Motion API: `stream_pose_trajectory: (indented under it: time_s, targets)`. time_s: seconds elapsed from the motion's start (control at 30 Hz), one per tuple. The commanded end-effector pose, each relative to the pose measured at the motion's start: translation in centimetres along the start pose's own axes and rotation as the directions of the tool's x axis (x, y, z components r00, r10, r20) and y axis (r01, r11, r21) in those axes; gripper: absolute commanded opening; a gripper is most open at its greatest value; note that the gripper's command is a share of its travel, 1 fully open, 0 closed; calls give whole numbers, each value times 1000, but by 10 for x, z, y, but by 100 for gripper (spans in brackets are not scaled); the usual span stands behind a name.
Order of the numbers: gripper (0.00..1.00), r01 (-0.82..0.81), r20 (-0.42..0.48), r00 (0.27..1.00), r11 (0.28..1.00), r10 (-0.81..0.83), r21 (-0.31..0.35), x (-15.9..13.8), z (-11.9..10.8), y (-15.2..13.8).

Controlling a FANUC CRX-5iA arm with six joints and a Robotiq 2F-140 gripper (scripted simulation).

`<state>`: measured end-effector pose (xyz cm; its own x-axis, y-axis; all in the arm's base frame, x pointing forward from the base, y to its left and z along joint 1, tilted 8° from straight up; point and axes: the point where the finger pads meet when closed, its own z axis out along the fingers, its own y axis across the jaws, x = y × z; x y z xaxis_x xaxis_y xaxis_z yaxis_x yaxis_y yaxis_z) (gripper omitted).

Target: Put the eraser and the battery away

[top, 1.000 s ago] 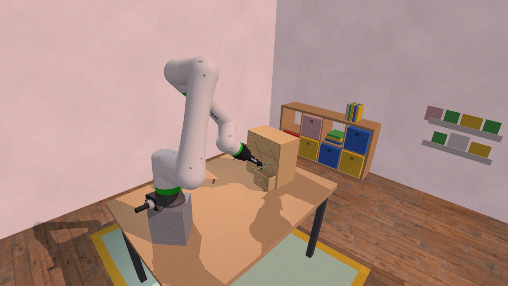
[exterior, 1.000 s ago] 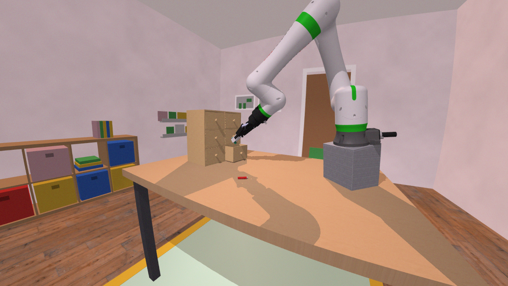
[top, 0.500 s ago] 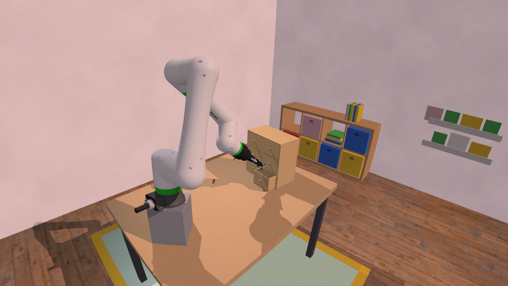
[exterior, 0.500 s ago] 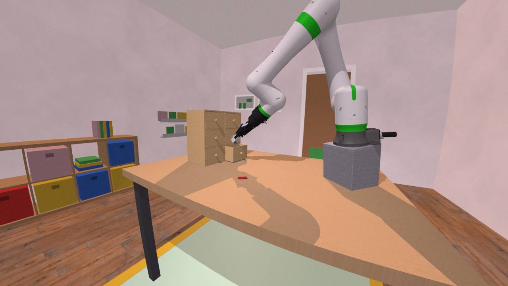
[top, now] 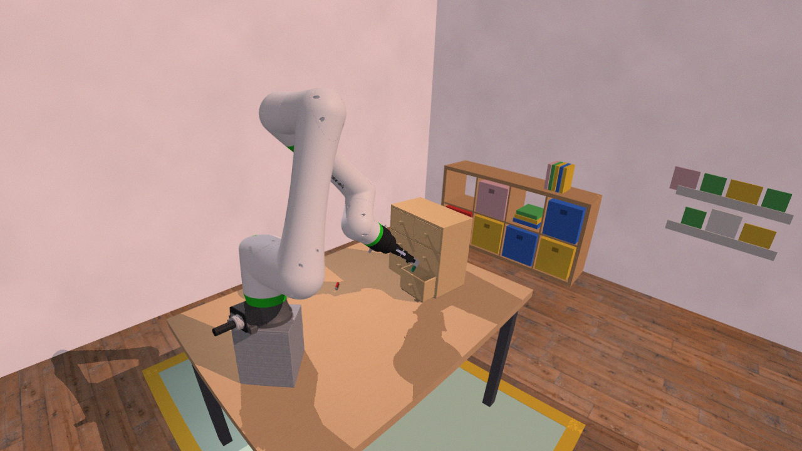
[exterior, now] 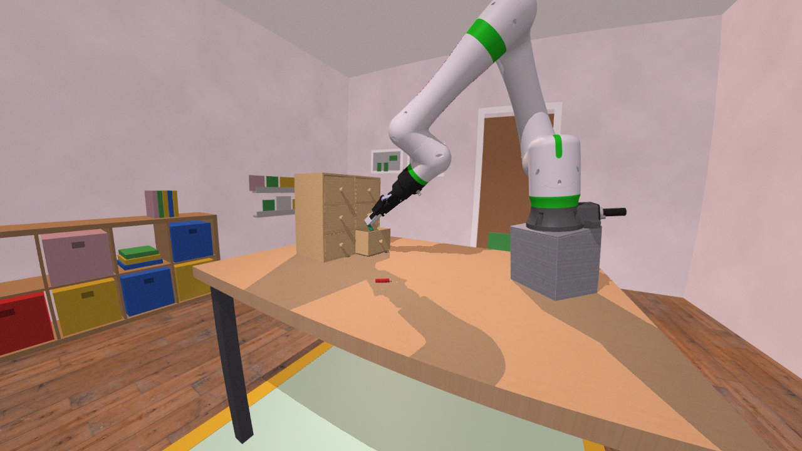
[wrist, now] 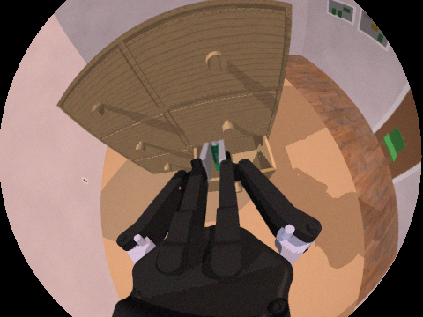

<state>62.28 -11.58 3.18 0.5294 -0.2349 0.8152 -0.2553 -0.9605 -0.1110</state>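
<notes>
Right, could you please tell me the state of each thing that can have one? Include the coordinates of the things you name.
Gripper [top: 415, 262] [exterior: 368, 220] [wrist: 215, 149]: fingers close together; grip or release unclear.
Green battery [top: 413, 268] [exterior: 369, 228] [wrist: 216, 158]: at the fingertips, above the open drawer.
Bottom right drawer [top: 411, 287] [exterior: 367, 243] [wrist: 270, 154]: pulled out.
Other five drawers [top: 432, 240] [exterior: 331, 193] [wrist: 176, 57]: pushed in.
Chest [top: 453, 260] [exterior: 308, 218] [wrist: 260, 26]: upright.
Red cylinder [top: 336, 285] [exterior: 383, 280]: lying on the table [top: 347, 359] [exterior: 561, 359].
</notes>
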Motion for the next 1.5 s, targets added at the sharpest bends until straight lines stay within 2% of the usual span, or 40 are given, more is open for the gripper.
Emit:
stream_pose_trajectory:
  time_s: [0.0, 0.2, 0.23, 0.77, 1.1, 1.47]
  targets:
    - [10, 0, 0, 1000, 1000, 0, 0, 0, 0, 0]
    - [17, 0, 0, 1000, 1000, 0, 0, 0, 0, 0]
    - [100, 0, 0, 1000, 1000, 0, 0, 0, 0, 0]
    - [100, 0, 0, 1000, 1000, 0, 0, 0, -1, 0]
    - [100, 0, 0, 1000, 1000, 0, 0, -9, -12, 0]
    - [100, 0, 0, 1000, 1000, 0, 0, -44, -60, 0]
